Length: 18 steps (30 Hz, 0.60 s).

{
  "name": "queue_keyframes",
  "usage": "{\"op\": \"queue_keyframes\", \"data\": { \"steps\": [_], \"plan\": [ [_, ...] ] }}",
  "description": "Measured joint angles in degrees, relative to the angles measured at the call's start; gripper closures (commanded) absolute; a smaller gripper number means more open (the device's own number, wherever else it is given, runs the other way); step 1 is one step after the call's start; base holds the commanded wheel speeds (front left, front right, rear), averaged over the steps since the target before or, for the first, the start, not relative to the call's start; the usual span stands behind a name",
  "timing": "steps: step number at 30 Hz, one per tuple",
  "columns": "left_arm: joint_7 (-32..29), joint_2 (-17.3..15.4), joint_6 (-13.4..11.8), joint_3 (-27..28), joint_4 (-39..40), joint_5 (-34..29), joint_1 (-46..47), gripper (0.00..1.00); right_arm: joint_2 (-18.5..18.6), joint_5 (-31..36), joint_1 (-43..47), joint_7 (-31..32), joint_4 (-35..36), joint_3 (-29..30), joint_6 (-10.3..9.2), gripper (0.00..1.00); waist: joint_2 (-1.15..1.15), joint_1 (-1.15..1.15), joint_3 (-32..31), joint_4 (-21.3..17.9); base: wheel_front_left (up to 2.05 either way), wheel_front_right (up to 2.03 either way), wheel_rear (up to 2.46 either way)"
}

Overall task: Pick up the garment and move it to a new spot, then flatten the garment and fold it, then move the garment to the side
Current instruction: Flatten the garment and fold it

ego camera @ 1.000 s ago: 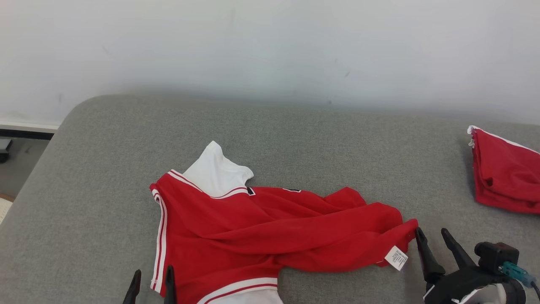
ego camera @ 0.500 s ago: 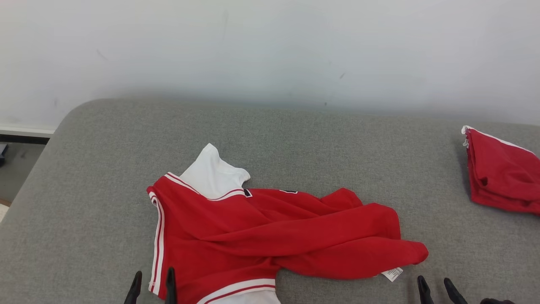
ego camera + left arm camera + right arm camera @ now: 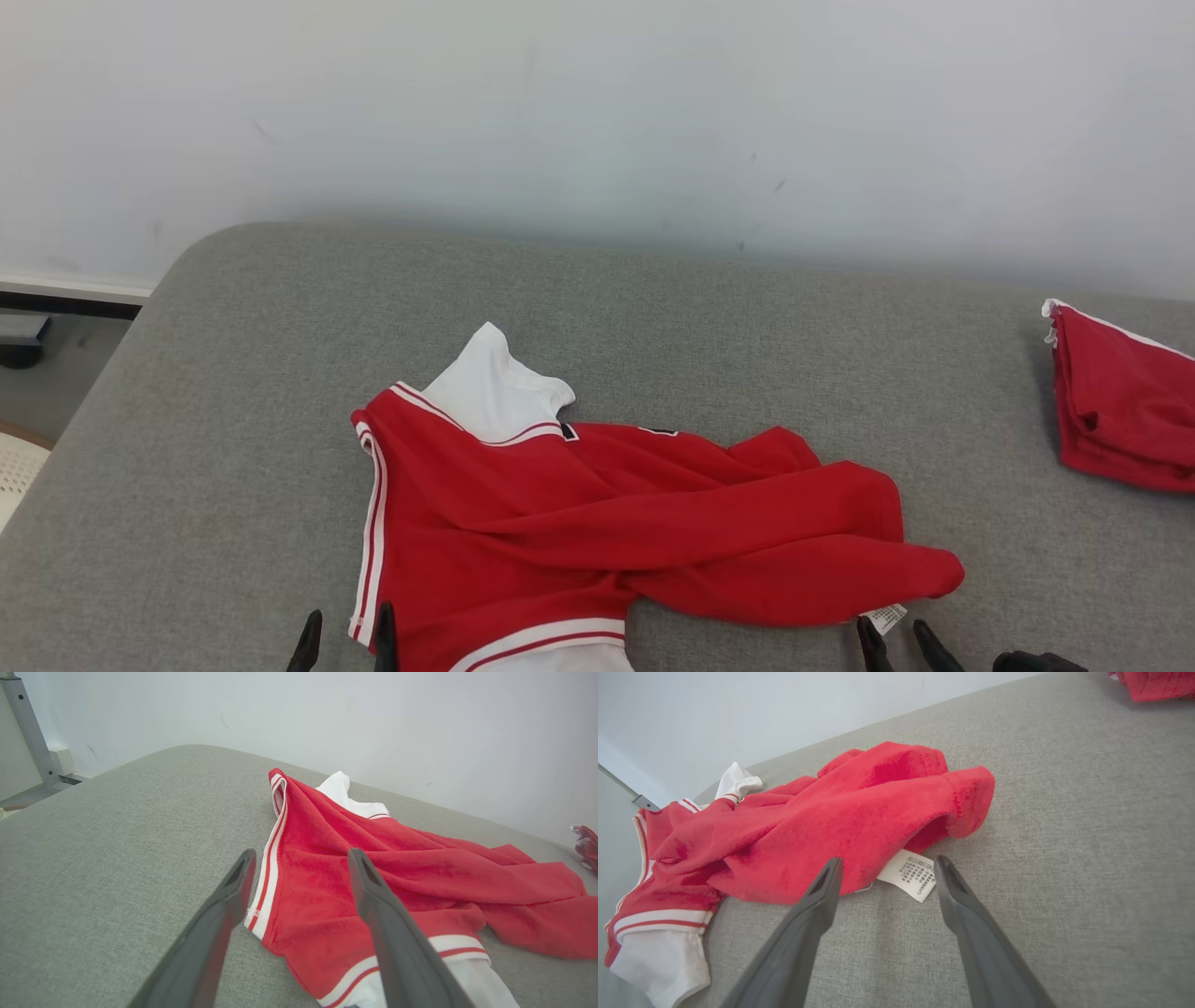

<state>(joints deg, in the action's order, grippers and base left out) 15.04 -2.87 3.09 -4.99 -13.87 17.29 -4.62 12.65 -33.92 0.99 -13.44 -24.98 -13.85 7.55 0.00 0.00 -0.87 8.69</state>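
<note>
Wall: plain white, behind the pad, full width.
Grey pad: fabric-covered, rounded far-L corner, back edge against the wall; both garments on it.
Red garment: mid-pad toward the near edge, crumpled, not flat. Body bunched in long folds running L to R, R end rolled to a blunt tip. White-and-red striped trim down the L edge and along the near hem.
2nd red garment: folded pile at far R of pad, well apart from the 1st, cut off by frame edge; thin white edging on top.
White sleeve: sticks out from the far-L shoulder, pointing toward the wall.
L gripper: at near edge, fingers spread wide, nothing held. In wrist view straddles the striped L edge, one finger over bare pad, the other over red cloth; contact w/ cloth can't tell.
R gripper: near edge by the garment's R end, fingers spread wide, empty. Tips close to the cloth, touching or not can't tell.
Care tag: white, small print unreadable, pokes out from under the R end, flat on pad, between the R fingertips in wrist view.
</note>
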Motion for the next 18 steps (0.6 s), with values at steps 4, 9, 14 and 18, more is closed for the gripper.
{"op": "queue_keyframes", "data": {
  "steps": [4,9,14,18],
  "plan": [
    [0.00,0.00,-0.02,0.16,0.21,-0.14,-0.03,0.00,-1.86,-1.46,-1.81,0.33,-5.30,-0.79,0.00,0.00,0.00,0.00,-0.12,0.49,0.00,0.00,0.00],
    [0.00,0.00,-0.05,0.26,0.23,-0.23,-0.04,0.00,-4.24,-2.56,-7.64,-0.23,-12.05,-2.80,0.00,0.71,0.00,0.00,0.15,0.48,0.00,0.00,0.00],
    [0.00,0.00,0.00,0.33,0.09,-0.57,0.05,0.00,-4.69,-3.65,-11.66,-1.07,-17.29,-5.56,0.00,1.00,0.00,0.00,0.34,0.78,0.00,0.00,0.00],
    [0.00,-0.01,0.00,0.48,-0.02,-0.58,0.03,0.00,-3.90,-5.44,-10.42,-1.29,-15.70,-8.43,0.00,1.00,0.00,0.00,0.02,0.99,0.00,0.00,0.00]
  ]
}}
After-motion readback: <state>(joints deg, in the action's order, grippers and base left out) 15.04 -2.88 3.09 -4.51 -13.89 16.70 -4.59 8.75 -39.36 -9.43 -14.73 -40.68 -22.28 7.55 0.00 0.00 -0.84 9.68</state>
